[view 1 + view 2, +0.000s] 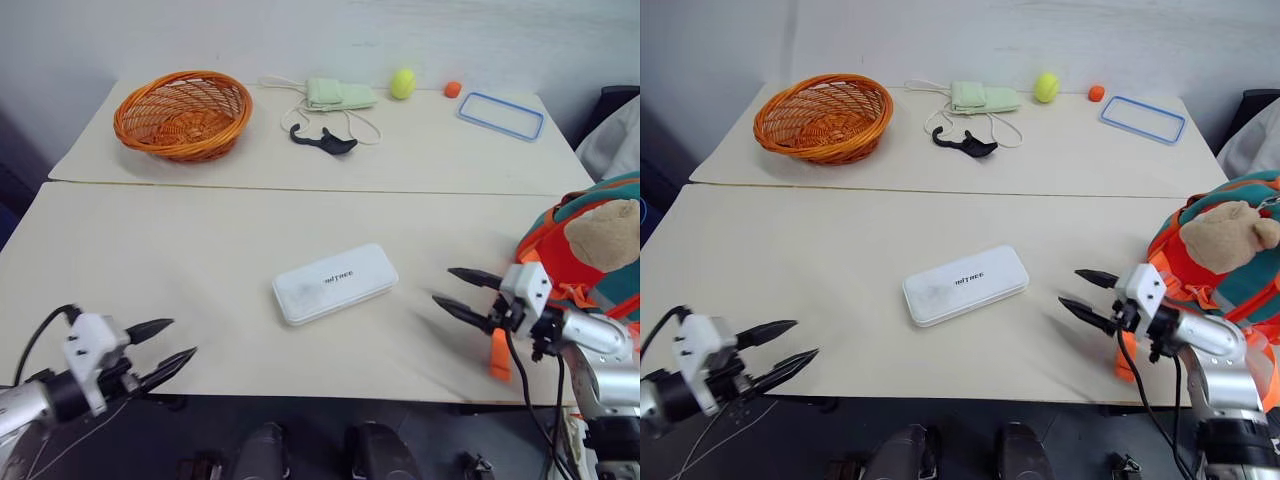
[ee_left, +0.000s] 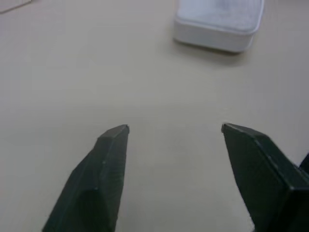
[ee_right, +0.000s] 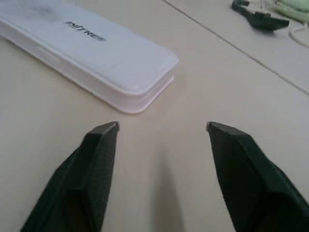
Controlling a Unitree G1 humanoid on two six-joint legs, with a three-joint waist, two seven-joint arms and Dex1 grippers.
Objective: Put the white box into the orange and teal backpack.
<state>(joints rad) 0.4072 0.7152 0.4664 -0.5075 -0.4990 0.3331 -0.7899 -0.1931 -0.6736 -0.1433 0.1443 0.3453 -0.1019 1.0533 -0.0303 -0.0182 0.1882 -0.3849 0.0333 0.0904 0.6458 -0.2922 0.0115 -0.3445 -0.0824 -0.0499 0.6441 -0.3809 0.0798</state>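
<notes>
Looking down from my head, I see the white box [image 1: 335, 283] lying flat near the middle of the near table [image 1: 200, 260], between my two grippers and touching neither. My left gripper [image 1: 172, 345] hangs at the table's near edge, jaws parted and empty. My right gripper [image 1: 459, 290] hovers just beside the box, also parted and empty. The orange and teal backpack [image 1: 590, 250] sits at the table's right end. Along my left fingers [image 2: 96, 179], the box lies ahead, apart. Along my right fingers [image 3: 91, 169], its rounded corner is close.

Box [image 1: 334, 283] left of backpack [image 1: 600, 250]
</notes>
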